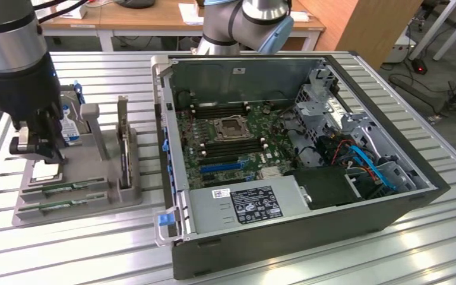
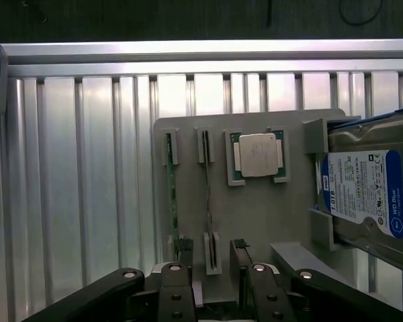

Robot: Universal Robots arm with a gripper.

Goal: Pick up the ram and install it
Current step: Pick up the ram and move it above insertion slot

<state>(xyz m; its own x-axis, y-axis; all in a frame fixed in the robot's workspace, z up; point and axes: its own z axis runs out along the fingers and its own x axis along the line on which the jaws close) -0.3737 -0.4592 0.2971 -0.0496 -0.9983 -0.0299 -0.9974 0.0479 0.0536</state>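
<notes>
Fingers [image 2: 245,282] sit nearest the lens. They stand apart and empty, with the near end of the ram [image 2: 206,194] between them. The ram stands on edge in its grey holder [image 2: 269,221] on the slatted surface [image 2: 87,168], with a second stick [image 2: 172,194] just beside it. Step in hand, as I judge it: lining up for the pick; install not begun. A grasp calls for fingers centred and square across the thin board. Label on the hard drive [image 2: 363,194] reads "WD Blue".
</notes>
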